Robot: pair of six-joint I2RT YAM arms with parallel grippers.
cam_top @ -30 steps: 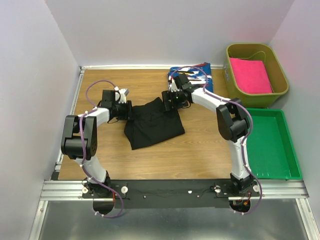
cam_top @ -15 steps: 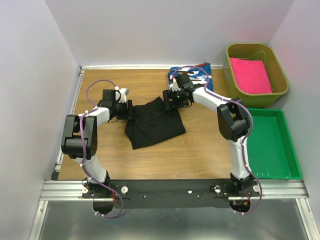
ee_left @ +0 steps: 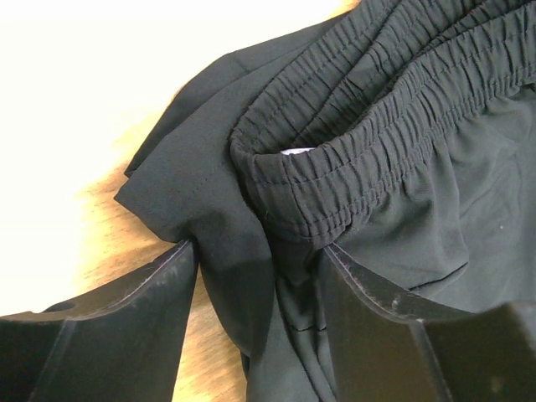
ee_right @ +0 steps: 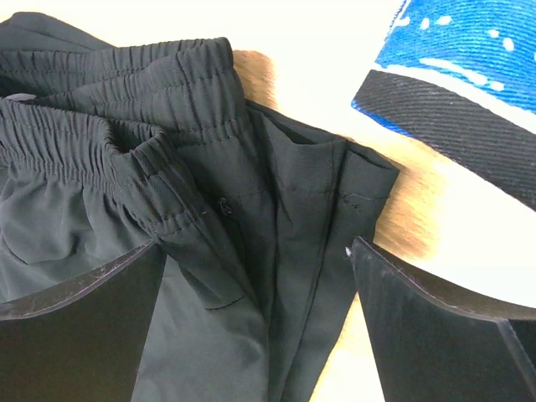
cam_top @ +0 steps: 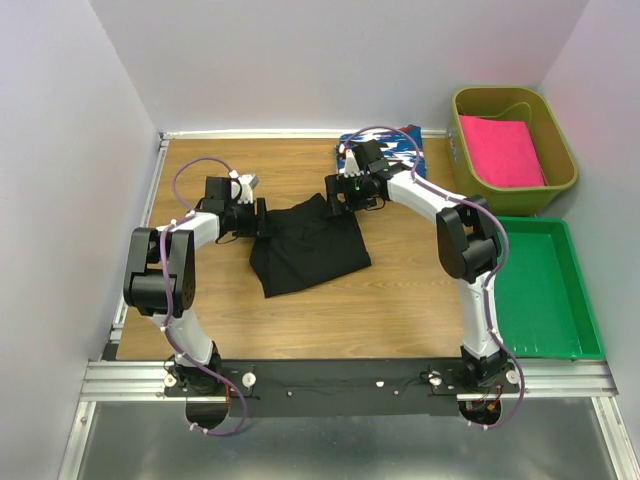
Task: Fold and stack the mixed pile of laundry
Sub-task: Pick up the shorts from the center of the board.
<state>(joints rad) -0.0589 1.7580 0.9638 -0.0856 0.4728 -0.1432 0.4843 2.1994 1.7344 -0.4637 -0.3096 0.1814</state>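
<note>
Laundry, item one: black garment (cam_top: 305, 245), crumpled rather than folded, lying flat on the wooden table (cam_top: 400, 290); I take it as my reference for everything below. Its gathered elastic waistband (ee_left: 377, 142) runs along the far edge, doubled over itself in ridges. Item two: blue cloth (cam_top: 400, 140) with white, red and black blotches, lying flat beyond the garment's far right corner and apart from it, with bare wood between them; my right wrist camera shows a dark band along its near border. Left gripper (cam_top: 262, 217): at the garment's left far corner, fingers (ee_left: 126, 318) spread, a fold of black fabric lying between them and brushing the left finger; I see no pinch on it. Right gripper (cam_top: 335, 195): at the garment's right far corner, fingers (ee_right: 419, 310) spread wide, straddling the seamed edge of the fabric without clamping it. Further right of the garment, off the wood: green tray (cam_top: 540, 290). Beyond that tray, well to the far right of the garment: olive bin (cam_top: 460, 150) holding a folded pink cloth (cam_top: 500, 150).
</note>
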